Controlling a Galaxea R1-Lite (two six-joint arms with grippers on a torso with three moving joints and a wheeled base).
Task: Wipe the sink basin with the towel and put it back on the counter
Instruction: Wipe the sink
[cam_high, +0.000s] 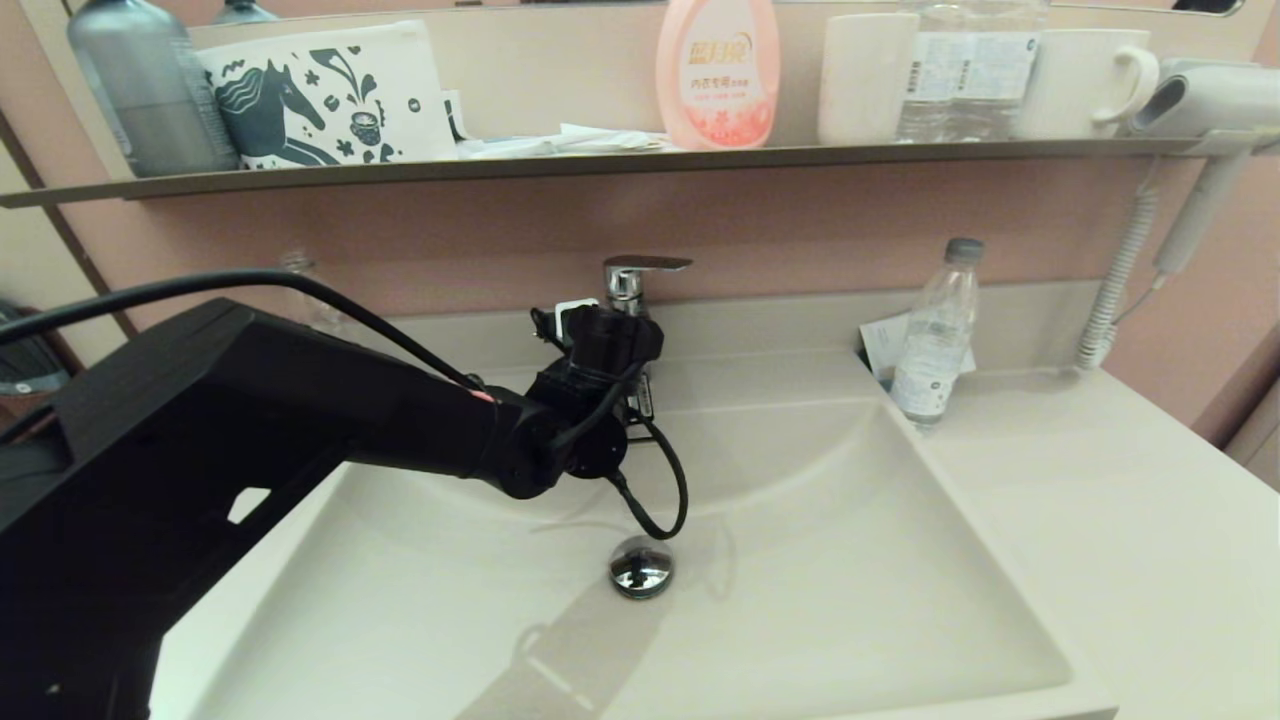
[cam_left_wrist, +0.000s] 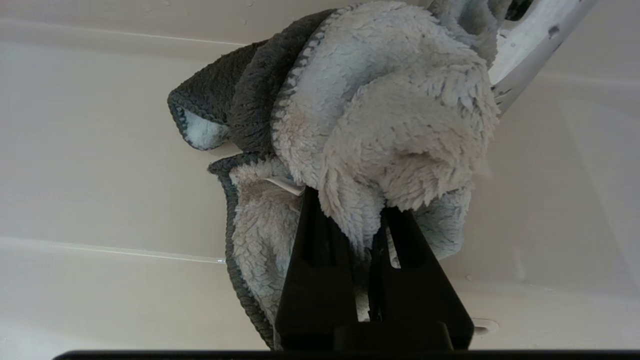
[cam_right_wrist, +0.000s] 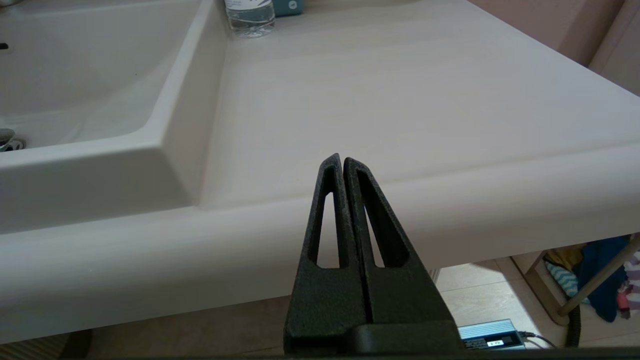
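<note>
The left pincer (cam_left_wrist: 372, 220) grips the towel (cam_left_wrist: 380, 115) — press it flat on the sink basin (cam_high: 850, 560) wall, stroke slowly; right pincer (cam_right_wrist: 342, 162) parked, closed, empty.

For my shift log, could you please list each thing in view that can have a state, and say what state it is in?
Left gripper: shut on the towel, at the back of the basin by the faucet.
Towel: bunched, held.
Right gripper: shut, holding nothing, parked off the counter's front edge.
Sink basin: no standing water visible.
Drain plug: in its hole; sealed or not, cannot tell.
Water bottle: upright, capped, on the counter.
</note>
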